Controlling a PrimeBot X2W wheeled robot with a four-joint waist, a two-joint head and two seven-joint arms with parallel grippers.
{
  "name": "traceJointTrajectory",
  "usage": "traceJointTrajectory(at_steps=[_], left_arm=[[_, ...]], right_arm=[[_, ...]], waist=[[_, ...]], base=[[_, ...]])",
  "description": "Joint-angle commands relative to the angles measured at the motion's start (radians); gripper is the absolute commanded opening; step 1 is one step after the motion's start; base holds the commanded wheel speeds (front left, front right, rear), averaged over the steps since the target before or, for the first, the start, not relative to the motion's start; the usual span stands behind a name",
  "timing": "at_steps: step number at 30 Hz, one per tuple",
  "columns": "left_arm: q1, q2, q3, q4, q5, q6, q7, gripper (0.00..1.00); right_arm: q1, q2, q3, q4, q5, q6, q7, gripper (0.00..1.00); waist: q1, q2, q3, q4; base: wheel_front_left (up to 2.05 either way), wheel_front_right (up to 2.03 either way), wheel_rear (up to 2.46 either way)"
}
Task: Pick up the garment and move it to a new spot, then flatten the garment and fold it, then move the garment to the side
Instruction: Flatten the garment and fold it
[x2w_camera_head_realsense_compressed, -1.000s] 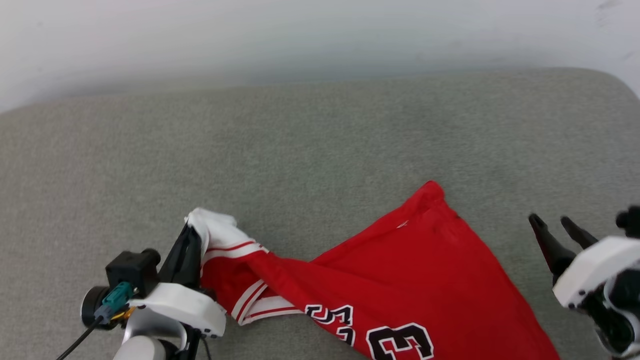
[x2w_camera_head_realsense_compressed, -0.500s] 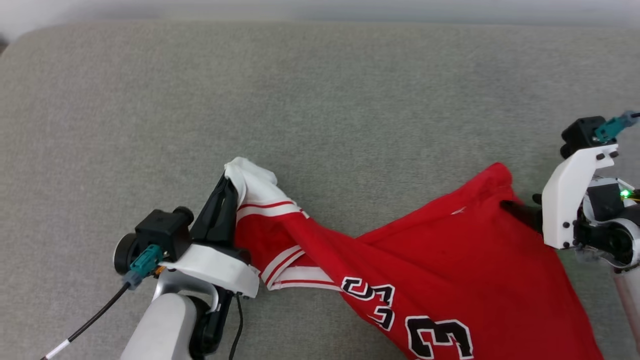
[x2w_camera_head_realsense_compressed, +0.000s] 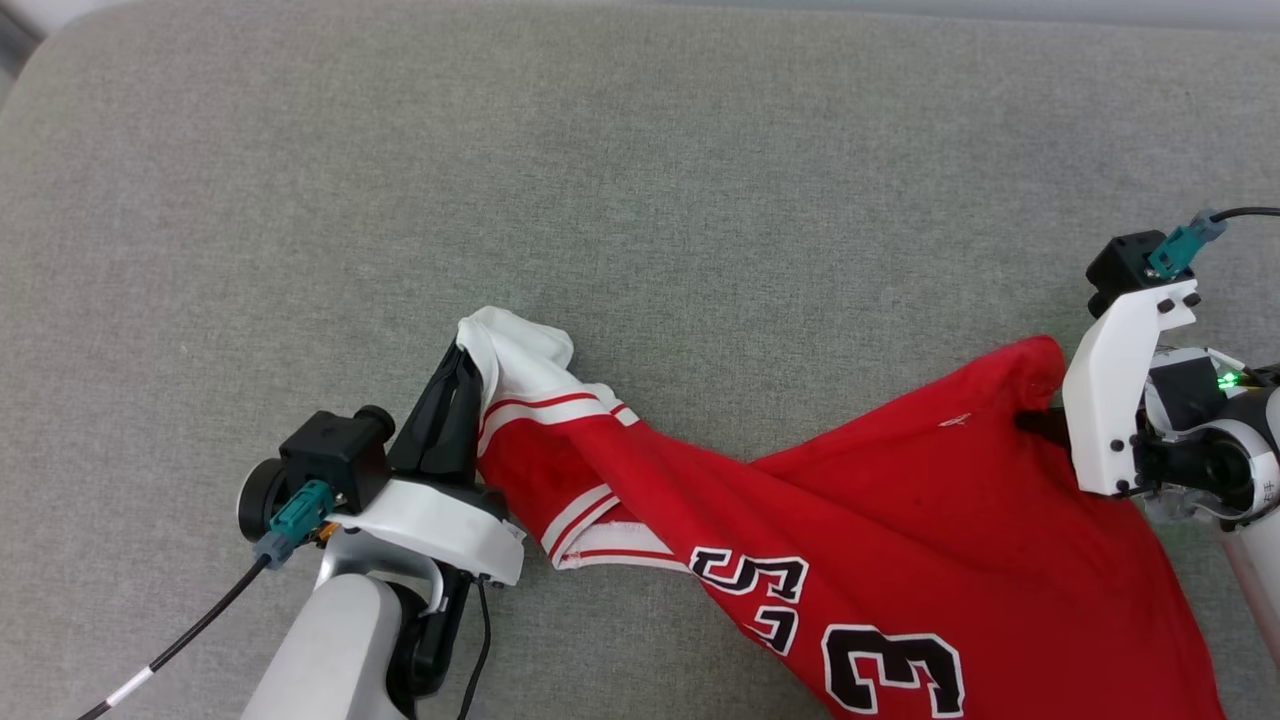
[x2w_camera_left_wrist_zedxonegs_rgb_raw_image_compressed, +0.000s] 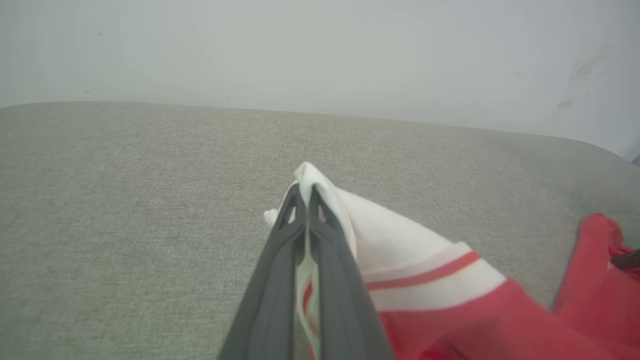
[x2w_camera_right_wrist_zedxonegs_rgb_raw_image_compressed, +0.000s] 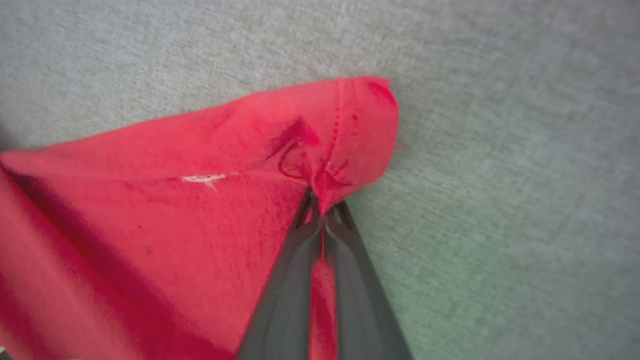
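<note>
Red, the one garment (x2w_camera_head_realsense_compressed: 900, 530) is clamped by two sets of jaws, left and right.

Light is bright, soft and even; only faint shadows hug the garment (x2w_camera_head_realsense_compressed: 900, 520). My right wrist view looks smeared and grainy, and my fingers (x2w_camera_right_wrist_zedxonegs_rgb_raw_image_compressed: 292, 290) blur near both wrist lenses.

Head camera: high, facing steeply down on the grey woven upholstered surface (x2w_camera_head_realsense_compressed: 640, 180), mid range. Left wrist camera: low and near, sighting along the left gripper (x2w_camera_left_wrist_zedxonegs_rgb_raw_image_compressed: 304, 192) toward a pale wall (x2w_camera_left_wrist_zedxonegs_rgb_raw_image_compressed: 320, 50) at 12 o'clock. Right wrist camera: very close, tilted down along the right gripper (x2w_camera_right_wrist_zedxonegs_rgb_raw_image_compressed: 322, 202). Shared with head view: the bright red soft fabric garment (x2w_camera_head_realsense_compressed: 900, 520), its white striped end at 9 o'clock (left wrist), its red corner at 3 o'clock (right wrist).
</note>
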Motion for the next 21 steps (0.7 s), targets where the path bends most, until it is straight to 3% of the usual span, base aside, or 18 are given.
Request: traceJointTrajectory(at_steps=[1, 6, 13, 21], left_arm=[[-0.014, 0.005, 0.005, 0.006, -0.003, 0.001, -0.003, 0.00], [-0.015, 0.022, 0.012, 0.022, -0.024, -0.009, 0.029, 0.00], [-0.069, 0.095, 0.031, -0.005, -0.019, -0.019, 0.098, 0.00], [-0.262, 0.128, 0.036, 0.017, -0.017, -0.038, 0.176, 0.00]], right_arm=[[0.027, 0.011, 0.037, 0.026, 0.011, 0.002, 0.000, 0.00], [-0.028, -0.013, 0.041, 0.000, 0.017, 0.001, -0.087, 0.00], [-0.073, -0.023, 0.050, 0.031, -0.014, 0.001, -0.250, 0.00], [-0.178, 0.005, -0.011, 0.123, -0.097, 0.001, -0.404, 0.00]], waist=[[-0.0001, -0.0001, -0.010, -0.006], [-0.0001, -0.0001, -0.067, -0.025], [-0.0001, -0.0001, -0.182, -0.063], [-0.0001, -0.0001, -0.259, -0.097]], base=[[0.00, 0.00, 0.00], [0.00, 0.00, 0.00], [0.00, 0.00, 0.00], [0.00, 0.00, 0.00]])
